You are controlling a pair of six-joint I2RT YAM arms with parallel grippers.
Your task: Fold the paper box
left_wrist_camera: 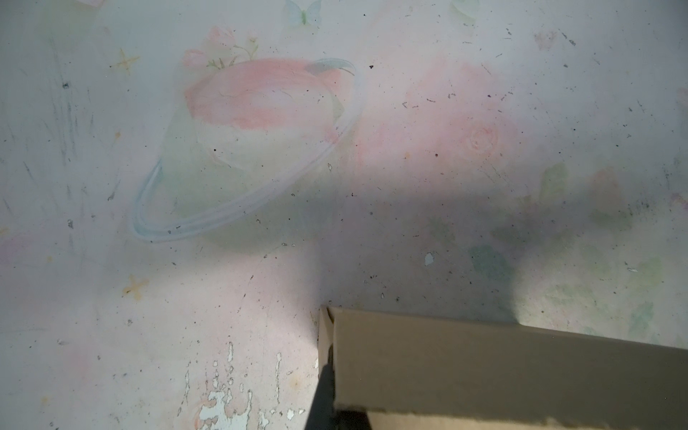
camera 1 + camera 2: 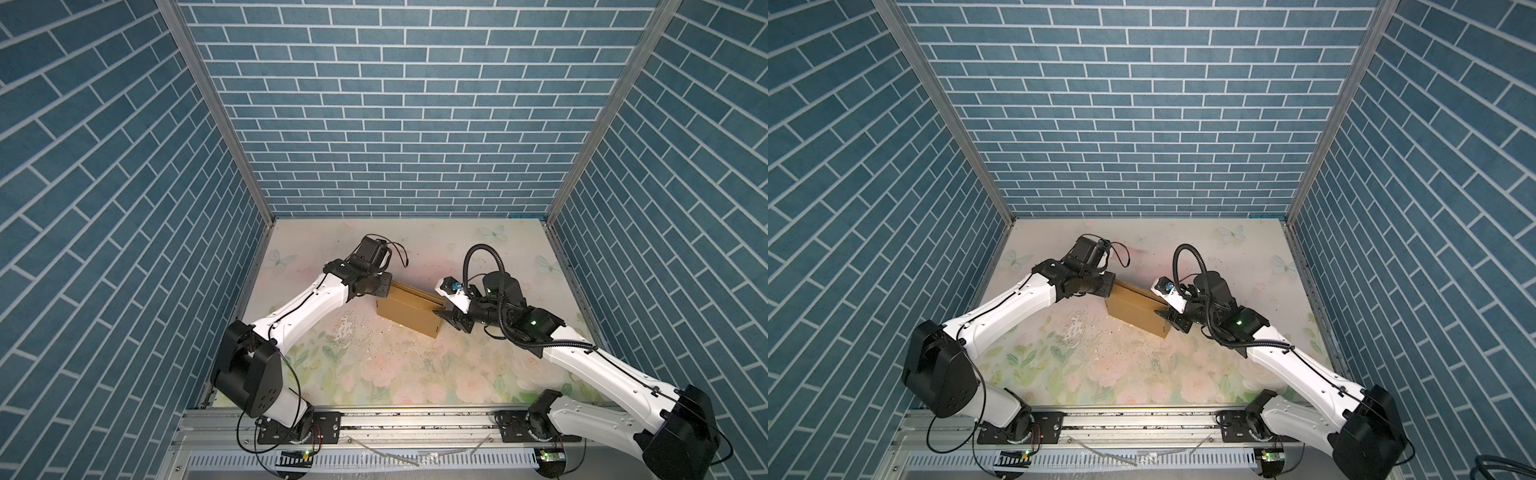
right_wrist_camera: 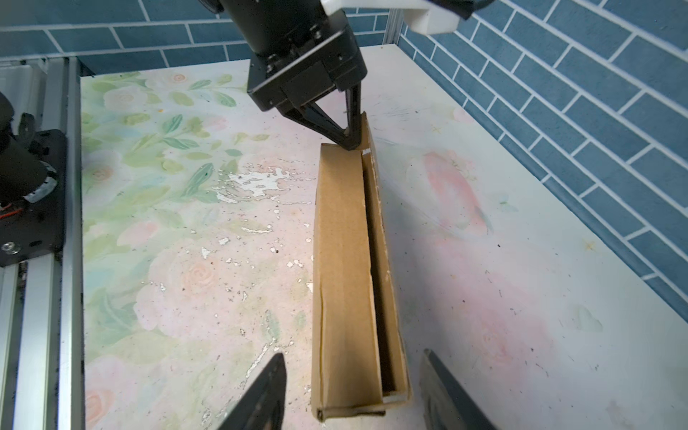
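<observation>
The paper box [image 2: 409, 313] [image 2: 1136, 311] is plain brown cardboard, folded into a long shallow shape. It lies on the floral table mat, with a narrow slot open along its far long side [image 3: 376, 260]. My left gripper [image 2: 384, 291] [image 2: 1111, 291] [image 3: 350, 145] is shut on the box's left end corner. In the left wrist view one dark finger [image 1: 324, 394] lies against the cardboard panel [image 1: 502, 368]. My right gripper [image 2: 440, 316] [image 2: 1163, 318] [image 3: 353, 353] is open, with one finger [image 3: 268, 391] on each side of the box's right end, not touching it.
Blue brick-pattern walls [image 2: 415, 124] close in the back and both sides. An aluminium rail [image 2: 415, 419] carrying both arm bases runs along the front edge. The mat has a peeled white patch [image 3: 257, 186] in front of the box.
</observation>
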